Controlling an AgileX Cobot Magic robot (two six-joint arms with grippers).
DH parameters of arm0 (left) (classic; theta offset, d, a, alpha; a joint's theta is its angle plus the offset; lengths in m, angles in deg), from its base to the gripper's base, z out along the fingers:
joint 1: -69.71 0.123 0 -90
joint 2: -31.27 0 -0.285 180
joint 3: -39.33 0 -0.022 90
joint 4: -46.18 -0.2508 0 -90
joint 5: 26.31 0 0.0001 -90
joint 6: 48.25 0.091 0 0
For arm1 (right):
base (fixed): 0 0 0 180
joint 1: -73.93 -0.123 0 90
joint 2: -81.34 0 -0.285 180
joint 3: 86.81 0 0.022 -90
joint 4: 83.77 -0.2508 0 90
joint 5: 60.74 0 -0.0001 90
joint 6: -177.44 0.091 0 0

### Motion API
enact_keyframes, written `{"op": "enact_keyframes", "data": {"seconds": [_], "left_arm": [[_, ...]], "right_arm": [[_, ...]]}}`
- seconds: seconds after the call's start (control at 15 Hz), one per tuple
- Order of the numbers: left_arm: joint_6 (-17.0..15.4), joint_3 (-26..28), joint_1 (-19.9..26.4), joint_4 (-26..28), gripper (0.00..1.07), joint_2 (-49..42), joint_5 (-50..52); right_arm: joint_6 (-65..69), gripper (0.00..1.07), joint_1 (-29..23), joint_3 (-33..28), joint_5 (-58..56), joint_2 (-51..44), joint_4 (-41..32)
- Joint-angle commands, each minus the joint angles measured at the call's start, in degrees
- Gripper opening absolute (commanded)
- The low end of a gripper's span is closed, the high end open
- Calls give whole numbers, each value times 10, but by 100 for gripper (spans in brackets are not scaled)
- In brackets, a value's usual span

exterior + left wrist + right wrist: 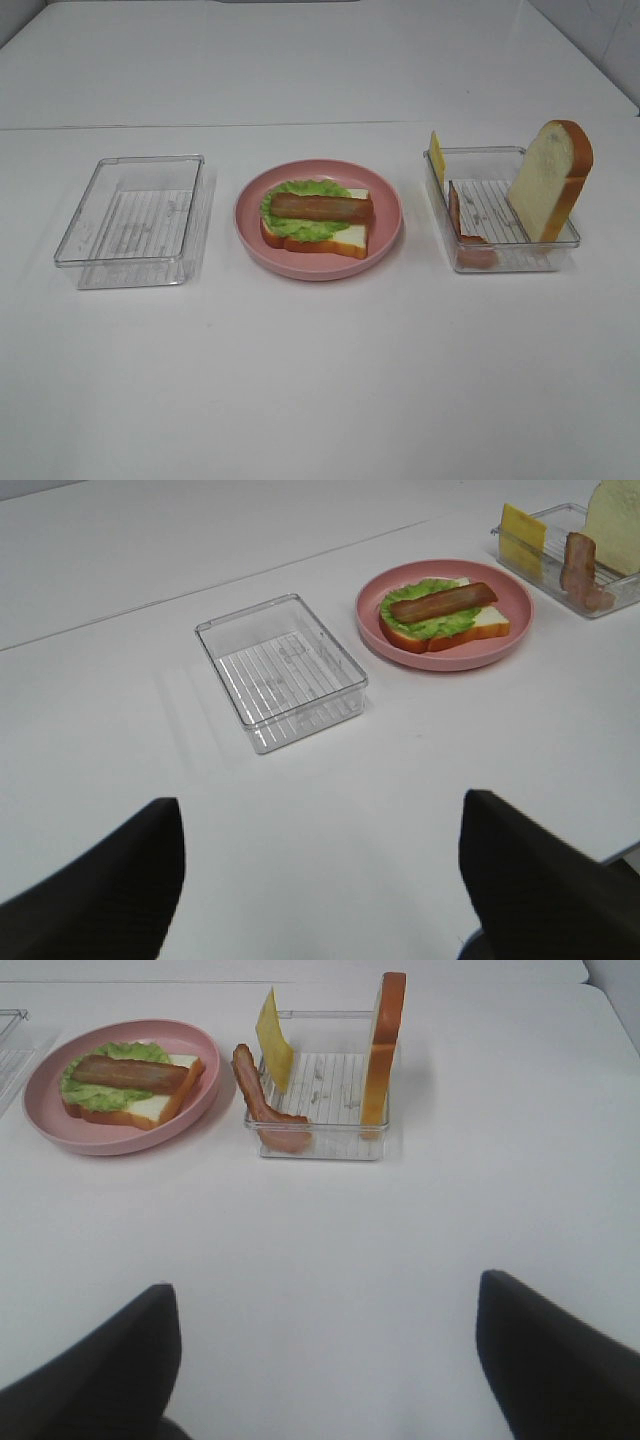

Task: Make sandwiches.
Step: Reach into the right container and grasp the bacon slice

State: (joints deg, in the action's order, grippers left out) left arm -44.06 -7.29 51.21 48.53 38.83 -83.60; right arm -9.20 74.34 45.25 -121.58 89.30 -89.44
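Note:
A half-built sandwich [315, 218] lies on the pink plate [385, 236]: a bread slice, green lettuce [290, 226] and one bacon strip [320, 207] on top. It also shows in the left wrist view [440, 615] and the right wrist view [128, 1085]. The right clear tray [500, 258] holds an upright bread slice [549, 180], a yellow cheese square [436, 156] and a second bacon strip [468, 240]. My left gripper [320, 880] and right gripper [328, 1360] are open and empty, back over bare table. Neither arm shows in the high view.
An empty clear tray [135, 220] stands left of the plate; it also shows in the left wrist view [283, 670]. The white table [320, 380] has a seam line running across behind the trays.

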Motion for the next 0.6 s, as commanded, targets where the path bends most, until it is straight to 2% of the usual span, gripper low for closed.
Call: {"op": "enact_keyframes", "data": {"seconds": [0.07, 0.33, 0.6], "left_arm": [[3, -12, -1, 2, 73, -13, -18], [8, -16, -1, 13, 73, -14, -24], [10, -16, -1, 18, 73, -14, -24]], "right_arm": [[3, 76, 1, 12, 32, 25, -1], [3, 76, 1, 40, 99, 160, -24], [-7, 76, 1, 116, 129, 399, -68]]}}
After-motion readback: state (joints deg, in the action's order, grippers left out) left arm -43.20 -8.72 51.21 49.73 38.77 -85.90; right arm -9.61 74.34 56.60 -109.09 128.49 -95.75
